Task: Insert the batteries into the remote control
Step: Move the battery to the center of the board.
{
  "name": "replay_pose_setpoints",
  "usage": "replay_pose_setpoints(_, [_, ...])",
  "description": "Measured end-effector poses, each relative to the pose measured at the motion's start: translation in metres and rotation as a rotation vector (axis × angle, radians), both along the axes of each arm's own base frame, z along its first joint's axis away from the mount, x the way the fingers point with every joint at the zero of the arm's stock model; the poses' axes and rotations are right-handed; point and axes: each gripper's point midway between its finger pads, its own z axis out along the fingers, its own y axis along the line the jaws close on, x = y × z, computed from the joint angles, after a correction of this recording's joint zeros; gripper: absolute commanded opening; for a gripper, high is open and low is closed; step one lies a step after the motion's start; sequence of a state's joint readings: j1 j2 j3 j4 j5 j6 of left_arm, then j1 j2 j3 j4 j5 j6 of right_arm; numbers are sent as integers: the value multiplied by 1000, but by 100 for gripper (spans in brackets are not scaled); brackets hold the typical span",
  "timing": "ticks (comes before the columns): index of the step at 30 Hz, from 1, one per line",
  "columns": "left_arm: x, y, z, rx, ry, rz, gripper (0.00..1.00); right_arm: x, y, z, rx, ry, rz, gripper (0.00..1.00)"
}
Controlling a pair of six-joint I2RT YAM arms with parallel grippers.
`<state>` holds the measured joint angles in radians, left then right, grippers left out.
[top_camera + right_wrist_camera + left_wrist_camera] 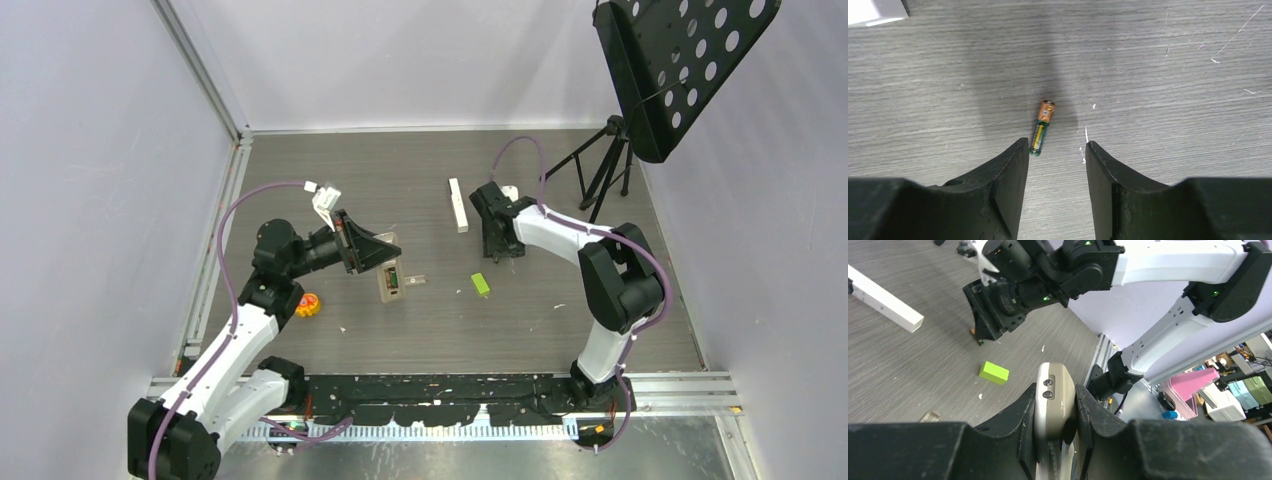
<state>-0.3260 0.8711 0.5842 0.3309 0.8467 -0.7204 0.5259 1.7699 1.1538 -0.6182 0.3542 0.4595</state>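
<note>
**Right claw open over a loose battery; left claw clamped on the remote**

In the right wrist view, the right gripper (1057,147) stood with its jaws apart, pointing down at the grey wood-grain table (1173,100). A small orange-and-green cylindrical battery (1042,128) lay flat on the table just ahead of the gap. Its green end was just beside the tip of the finger on the left of that view, and nothing gripped it.

The left gripper (1056,390) was closed tight on a beige plastic remote control (1052,410), one black finger pressed against each long side, two small dark buttons showing near its rounded end. From above, the remote was held near the middle of the table, left of the right gripper.

A bright green rectangular block (481,285) lay between the remote and the right arm. A long white bar (458,205) lay farther back. A small orange-and-yellow object (308,305) sat by the left arm.
</note>
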Motion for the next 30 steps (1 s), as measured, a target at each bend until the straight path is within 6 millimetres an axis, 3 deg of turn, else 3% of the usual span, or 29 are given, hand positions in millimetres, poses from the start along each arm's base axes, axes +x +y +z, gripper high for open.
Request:
replay_pose_setpoints(14, [15, 10, -34, 94, 100, 119, 0, 13, -15, 18, -63, -63, 59, 43])
replay_pose_setpoints(23, [17, 12, -35, 103, 107, 137, 0, 4, -18, 9, -99, 2, 168, 43])
replay_pose_setpoints(30, [19, 13, -33, 107, 102, 144, 0, -4, -17, -14, -112, 84, 202, 43])
